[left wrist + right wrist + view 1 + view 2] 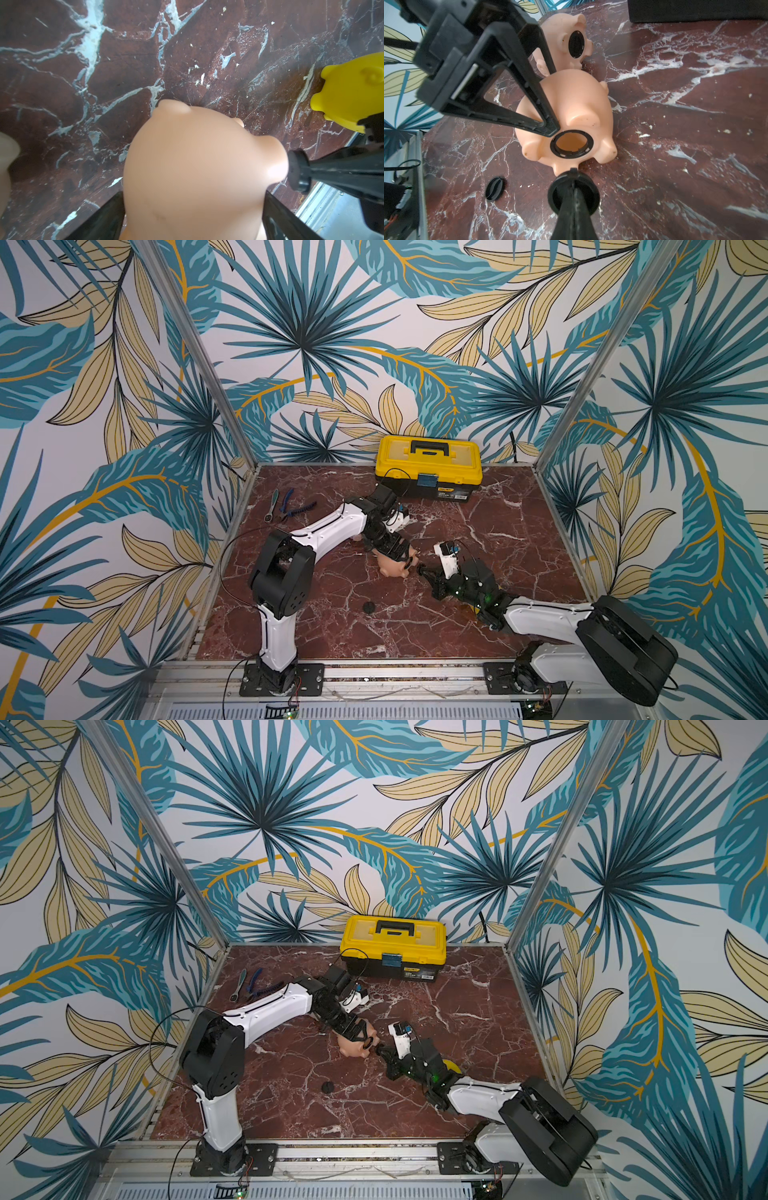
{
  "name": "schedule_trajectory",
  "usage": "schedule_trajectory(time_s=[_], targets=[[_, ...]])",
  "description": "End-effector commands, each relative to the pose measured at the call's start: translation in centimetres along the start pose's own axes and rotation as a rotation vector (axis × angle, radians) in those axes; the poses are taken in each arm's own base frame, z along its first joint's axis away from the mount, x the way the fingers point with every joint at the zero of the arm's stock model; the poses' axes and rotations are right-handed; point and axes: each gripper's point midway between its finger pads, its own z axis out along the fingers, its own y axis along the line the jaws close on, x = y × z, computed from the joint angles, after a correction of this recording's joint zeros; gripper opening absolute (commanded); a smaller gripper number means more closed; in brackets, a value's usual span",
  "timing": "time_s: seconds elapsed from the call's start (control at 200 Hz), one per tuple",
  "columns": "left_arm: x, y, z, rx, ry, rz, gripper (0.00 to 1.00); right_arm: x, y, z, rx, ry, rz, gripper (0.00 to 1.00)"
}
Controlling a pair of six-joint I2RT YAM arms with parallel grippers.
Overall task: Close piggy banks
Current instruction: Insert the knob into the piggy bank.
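Right jaws clamped on black plug (573,193), just short of peach pig (581,104), which lies on its side on bench (675,145), open belly hole (569,144) facing plug. Left jaws wide astride pig's flanks; contact unclear. Right jaws nearest hole; plug should go straight in.

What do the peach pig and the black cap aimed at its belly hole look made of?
The peach pig looks like soft moulded plastic or vinyl: seamless rounded feet, satin sheen, small dark specks. The black cap is probably harder matte plastic, judging by its crisp round rim.
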Motion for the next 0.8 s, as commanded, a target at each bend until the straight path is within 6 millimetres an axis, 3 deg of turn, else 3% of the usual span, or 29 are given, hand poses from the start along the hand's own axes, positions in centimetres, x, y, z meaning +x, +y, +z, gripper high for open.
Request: schedule_trajectory(time_s=[0.0, 0.325, 0.791], targets=[[0.9, 0.6, 1.1, 0.004, 0.053, 0.0, 0.96, -1.3, -0.5, 0.4, 0.051, -0.093, -0.075, 0.0], [0.7, 0.6, 1.3, 0.037, 0.042, -0.025, 0.96, -2.1, -0.1, 1.4, 0.038, -0.231, -0.129, 0.0], [0.9, 0.9, 1.7, 0.062, 0.034, -0.044, 0.96, -0.8, 0.6, 2.6, -0.001, -0.25, -0.172, 0.0]])
